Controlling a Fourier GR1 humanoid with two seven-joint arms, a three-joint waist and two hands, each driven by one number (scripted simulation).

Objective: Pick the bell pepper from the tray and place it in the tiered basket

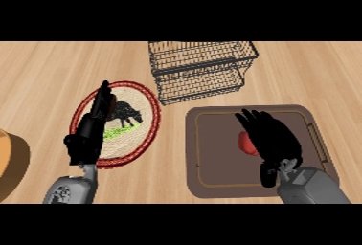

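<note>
You are looking steeply down at a wooden counter where a brown tray lies at the lower right, a black wire tiered basket stands just beyond it, and a red-rimmed woven plate with an animal picture lies to the left. Your right hand hangs over the tray with fingers spread and holding nothing, positioned to close on the red bell pepper that peeks out from under its left side. Your left hand rests open over the plate, fingers straight, apparently kept out of the way.
</note>
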